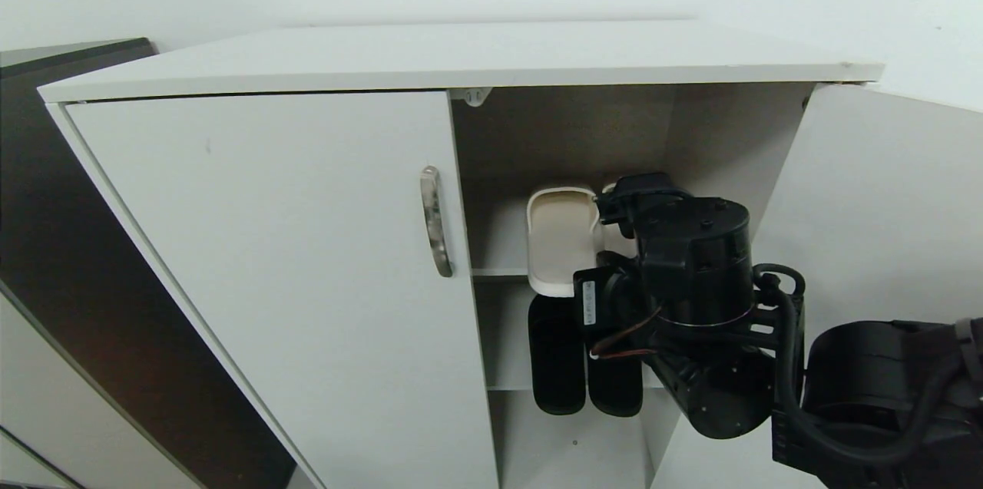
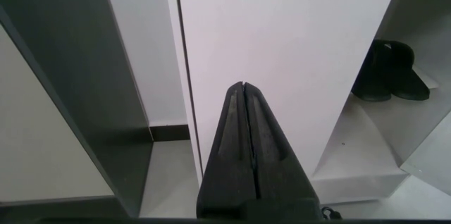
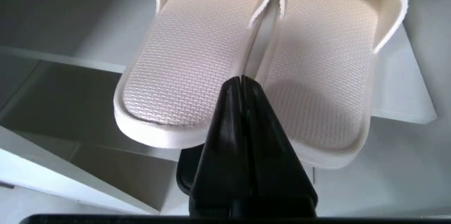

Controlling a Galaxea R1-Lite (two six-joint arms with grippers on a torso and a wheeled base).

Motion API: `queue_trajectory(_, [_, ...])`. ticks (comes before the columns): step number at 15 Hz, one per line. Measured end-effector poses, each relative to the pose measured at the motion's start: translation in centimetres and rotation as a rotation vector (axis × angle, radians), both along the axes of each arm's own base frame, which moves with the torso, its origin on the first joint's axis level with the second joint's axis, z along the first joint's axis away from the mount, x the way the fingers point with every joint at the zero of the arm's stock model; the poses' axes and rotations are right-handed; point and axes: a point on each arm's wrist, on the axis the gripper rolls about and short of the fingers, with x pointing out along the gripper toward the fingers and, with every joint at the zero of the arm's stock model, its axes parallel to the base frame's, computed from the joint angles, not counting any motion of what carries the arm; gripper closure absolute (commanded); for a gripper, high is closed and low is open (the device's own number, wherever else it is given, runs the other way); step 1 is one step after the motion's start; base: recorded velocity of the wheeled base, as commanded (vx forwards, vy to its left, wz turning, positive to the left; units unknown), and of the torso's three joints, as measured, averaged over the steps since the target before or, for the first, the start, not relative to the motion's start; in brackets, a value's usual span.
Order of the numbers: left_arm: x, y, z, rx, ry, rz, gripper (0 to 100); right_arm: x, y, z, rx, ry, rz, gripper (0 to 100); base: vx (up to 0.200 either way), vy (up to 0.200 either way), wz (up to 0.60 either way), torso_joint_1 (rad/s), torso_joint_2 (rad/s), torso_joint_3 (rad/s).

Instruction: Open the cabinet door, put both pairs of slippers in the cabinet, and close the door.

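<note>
White slippers (image 3: 190, 62) sit on the shelf (image 1: 498, 272) just ahead of my right end effector (image 3: 243, 82), clenched on nothing. I think I should nudge slowly and straight so both slide deeper.

cabinet (image 1: 461, 59): white, stood upright | right door (image 1: 868, 205): swung open toward 3 o'clock | left door (image 1: 269, 282): shut, metal handle (image 1: 435, 222) near its 3 o'clock edge | white slippers (image 1: 561, 239): side by side, touching, on upper shelf (image 1: 499, 272), heels overhung its front edge | black slippers (image 1: 554, 355): side by side at 6 o'clock of the white pair, one shelf down
</note>
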Motion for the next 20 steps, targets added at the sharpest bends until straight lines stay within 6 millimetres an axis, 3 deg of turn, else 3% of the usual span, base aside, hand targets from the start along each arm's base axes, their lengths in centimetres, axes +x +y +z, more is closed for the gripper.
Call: queue_trajectory(20, [0.0,0.0,0.0,-0.002,0.0,0.0,100,-0.34,0.28,-0.99,-0.012,0.003,0.01,100,-0.19,0.0,0.0,0.002,0.0,0.0])
